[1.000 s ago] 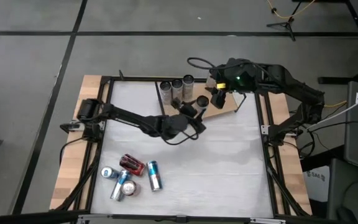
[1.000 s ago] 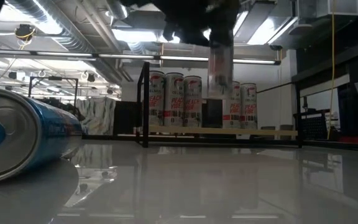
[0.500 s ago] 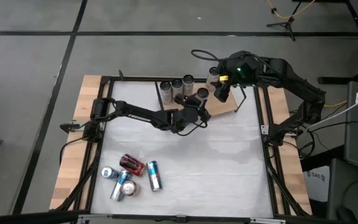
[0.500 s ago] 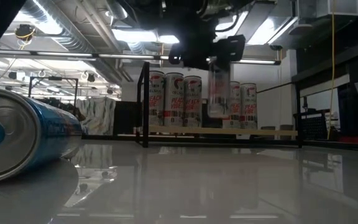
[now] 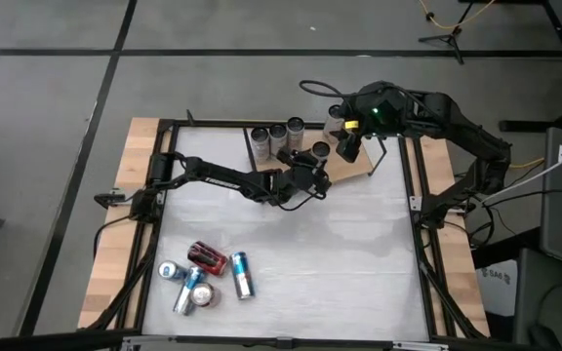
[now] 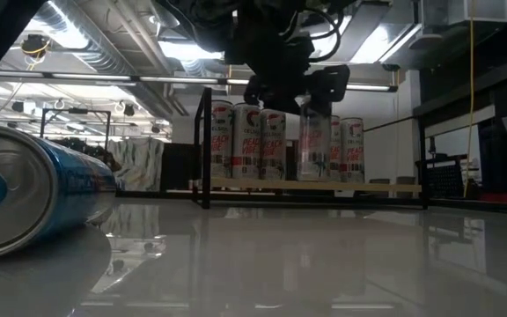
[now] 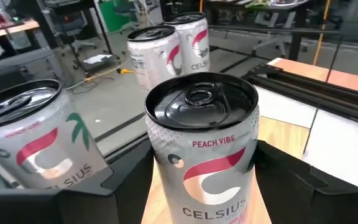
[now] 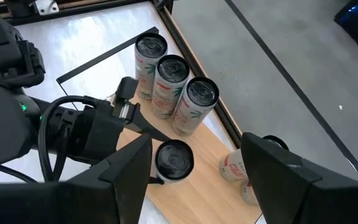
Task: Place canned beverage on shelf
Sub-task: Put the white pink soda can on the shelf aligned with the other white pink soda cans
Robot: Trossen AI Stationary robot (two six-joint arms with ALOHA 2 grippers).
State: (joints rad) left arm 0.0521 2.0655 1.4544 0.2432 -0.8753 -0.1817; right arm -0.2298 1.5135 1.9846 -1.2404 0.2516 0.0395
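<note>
Between the fingers of my left gripper (image 5: 310, 168) (image 7: 201, 186) stands a white Celsius can (image 7: 201, 143) (image 5: 319, 151) (image 6: 313, 145), upright over the wooden shelf (image 5: 351, 168) (image 6: 324, 186). Three like cans (image 5: 278, 134) (image 8: 171, 68) stand in a row on the shelf's left part. Two more (image 6: 343, 150) stand to the right. My right gripper (image 5: 347, 144) (image 8: 197, 186) hangs open above the shelf's right end, holding nothing. My left gripper pinches the can's side wall (image 7: 160, 168), below the black top, between its two fingers (image 7: 291, 180). The fingers come nearly level from the table's left and near side. The can is upright, its bottom (image 6: 313, 179) down at the board, level with the neighbouring cans.
Several loose cans (image 5: 203, 275) lie on the white tabletop near its front left; one blue can (image 6: 33, 198) fills the low view's left. The shelf's black wire frame (image 6: 205, 145) stands at its left end. The table's middle and right are bare.
My left gripper has carried the can toward the table's far edge and down, from above the row of cans to the shelf board. The can has stayed upright. My right gripper has kept its place above the shelf.
</note>
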